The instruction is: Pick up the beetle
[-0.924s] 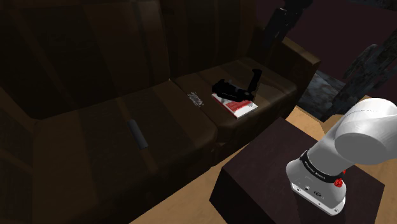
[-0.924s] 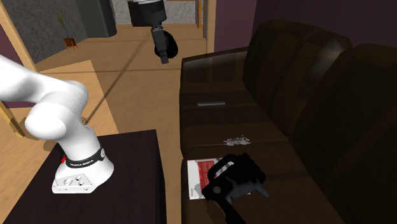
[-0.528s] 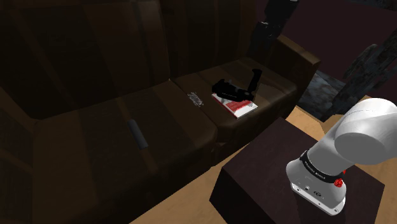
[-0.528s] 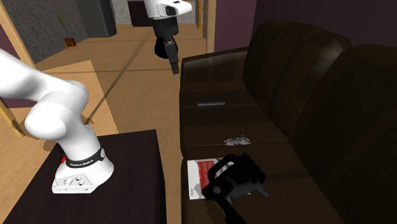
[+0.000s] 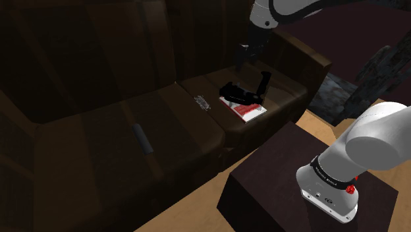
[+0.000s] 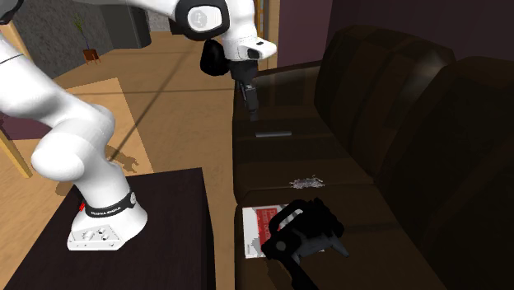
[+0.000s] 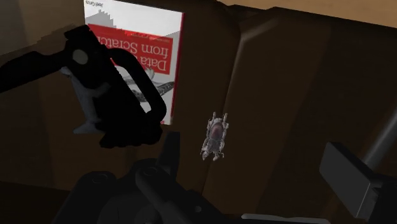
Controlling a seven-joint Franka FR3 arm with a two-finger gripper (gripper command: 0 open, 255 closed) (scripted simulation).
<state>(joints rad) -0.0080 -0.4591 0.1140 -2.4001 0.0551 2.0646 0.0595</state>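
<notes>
The sofa (image 5: 79, 151) looked like dark brown leather, smooth with a faint sheen. The book (image 7: 149, 44) had a smooth red-and-white paper cover, the beetle (image 7: 214, 137) was dull grey, and the floor (image 6: 156, 91) was pale wood.

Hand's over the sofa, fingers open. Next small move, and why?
Probably lower the hand toward the beetle, nudging sideways to centre it: the hand hangs well above the sofa seat, and in the wrist view the beetle lies beside the book, nearer one open finger than the other.
</notes>
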